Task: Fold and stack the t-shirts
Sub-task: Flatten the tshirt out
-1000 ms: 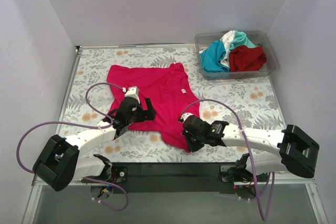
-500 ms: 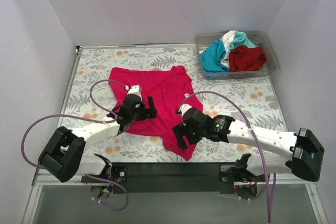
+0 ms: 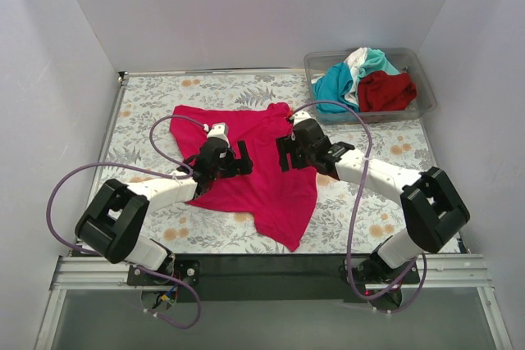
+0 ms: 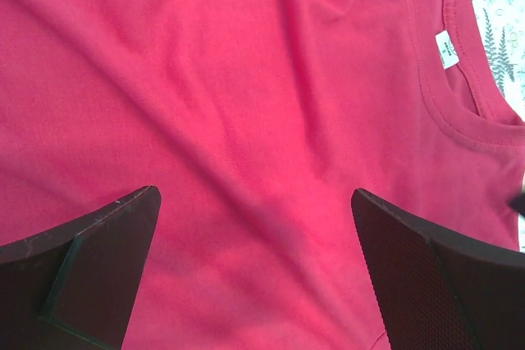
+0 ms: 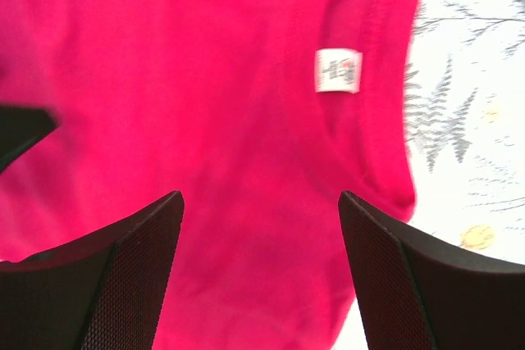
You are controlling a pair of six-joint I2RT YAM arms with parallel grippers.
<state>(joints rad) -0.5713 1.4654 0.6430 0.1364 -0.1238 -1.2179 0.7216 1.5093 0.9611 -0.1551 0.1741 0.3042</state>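
Both arms stretch low over the magenta-pink t-shirt (image 3: 262, 182), rumpled mid-table. The left gripper (image 4: 254, 202) hovers mid-shirt and the right gripper (image 5: 261, 198) by the collar, both gaping, empty. Other t-shirts (image 3: 332, 89) sit heaped in the bin (image 3: 373, 117), 1 o'clock.

clear plastic bin (image 3: 424, 88), floral-print table cover (image 3: 148, 112)

Magenta-pink t-shirt (image 3: 262, 182) lies spread, rumpled; teal (image 3: 332, 92), white (image 3: 355, 61), dark red ones (image 3: 385, 92) bunched.

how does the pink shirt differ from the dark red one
The pink shirt lies spread out on the table; the dark red shirt sits crumpled in the clear bin. The pink shirt is bright magenta, the dark red shirt much deeper. Both are plain cloth.
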